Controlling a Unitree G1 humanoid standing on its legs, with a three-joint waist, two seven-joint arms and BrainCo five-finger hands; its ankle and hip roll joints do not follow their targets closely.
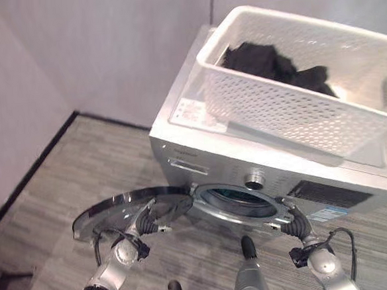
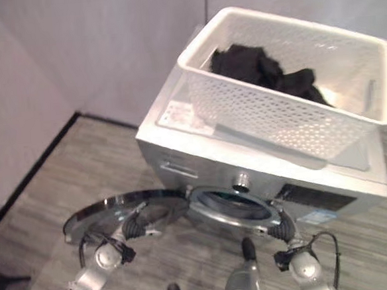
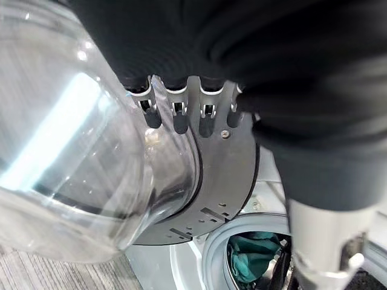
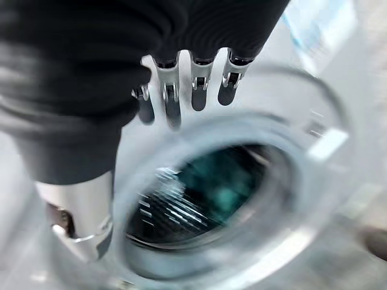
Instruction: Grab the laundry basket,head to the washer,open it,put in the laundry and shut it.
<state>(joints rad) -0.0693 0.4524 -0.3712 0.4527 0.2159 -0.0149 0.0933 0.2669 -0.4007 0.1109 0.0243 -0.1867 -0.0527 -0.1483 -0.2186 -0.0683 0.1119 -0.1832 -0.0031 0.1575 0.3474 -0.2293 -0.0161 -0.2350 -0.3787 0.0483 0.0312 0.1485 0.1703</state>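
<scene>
Washer (image 1: 200,148) first: a silver front-loader against the wall, its round door (image 1: 128,209) swung fully out and lying under the left hand (image 1: 146,221). Up above both hands, on the washer's top, sits the white laundry basket (image 1: 290,108) with dark laundry (image 1: 274,66) heaped inside it. Between the two hands gapes the drum opening (image 1: 240,201); the left wrist view shows something teal (image 3: 251,257) already in there.

Left hand rests against the door's inner side, fingers (image 3: 181,115) straight and relaxed over the grey ring beside the glass bowl, gripping nothing. Right hand (image 1: 293,223) sits at the opening's right rim, fingers (image 4: 199,90) likewise loose and empty.

Opening looks done, so the loading seems next. To do it well, I'd judge the door should be left fully swung out, a hand lifted clear up to the basket, the cloth pinched in a firm bunch, and carried down deep past the rim so nothing trails over the seal.
</scene>
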